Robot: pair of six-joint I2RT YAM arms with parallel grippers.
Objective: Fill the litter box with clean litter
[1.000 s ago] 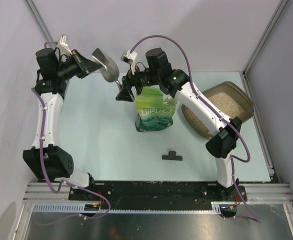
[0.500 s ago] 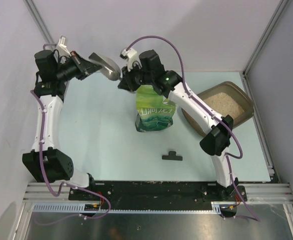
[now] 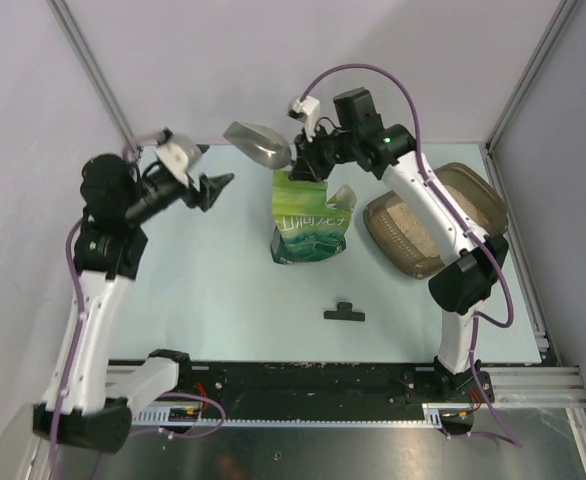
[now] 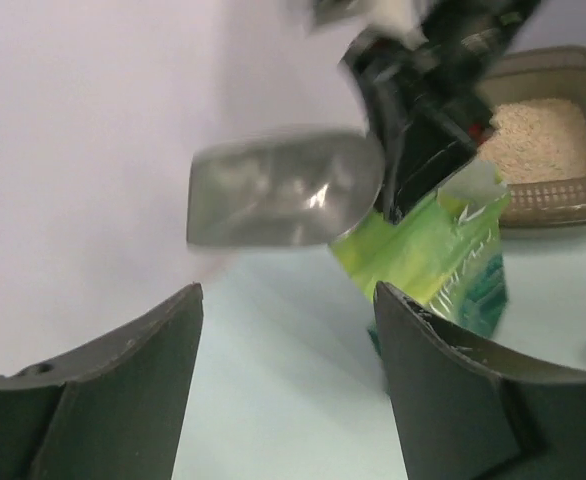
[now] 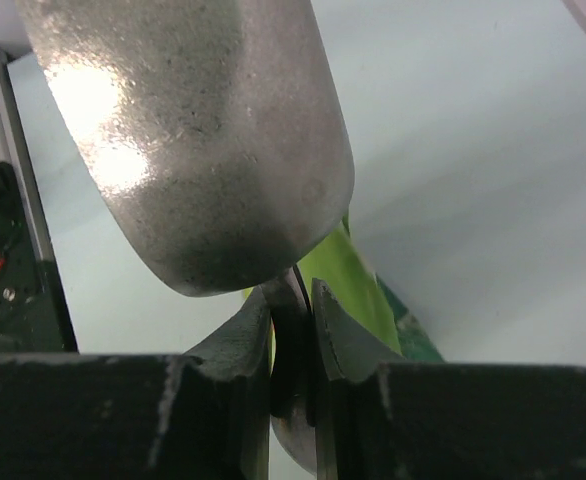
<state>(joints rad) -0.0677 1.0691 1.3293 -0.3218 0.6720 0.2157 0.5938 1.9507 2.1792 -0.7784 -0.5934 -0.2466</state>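
- While the left gripper (image 3: 218, 187) is hanging above the pale blue-green tabletop (image 3: 203, 290) with its two fingers wide apart and nothing between them, it is pointing toward the silver metal scoop (image 3: 258, 143), which is near on its right. If it is going forward from here, it is risking to bump the bowl and turn the scoop in the other grip.
- The right gripper (image 5: 291, 312) is clamping its fingers only on the thin handle of the scoop, so the bowl is hanging out to the left. I am judging this narrow hold as the weak point, because the scoop is able to rotate or slip while it is digging. Whether the bowl is carrying anything, I cannot tell.
- The green printed pouch bag (image 3: 308, 230) is standing upright with an open top, just under the right gripper. Nothing is holding it, so a push from the scoop is likely tipping it and spilling granules.
- The shallow brown translucent plastic litter box (image 3: 463, 172) is lying at the right side of the table, well apart from the left gripper, to the right of the right gripper and partly under the right arm. The pale beige sandy clean litter (image 4: 533, 135) is already covering its bottom.
- On the way from bag to box, a tilted scoop is risking to drop litter on the table between them.
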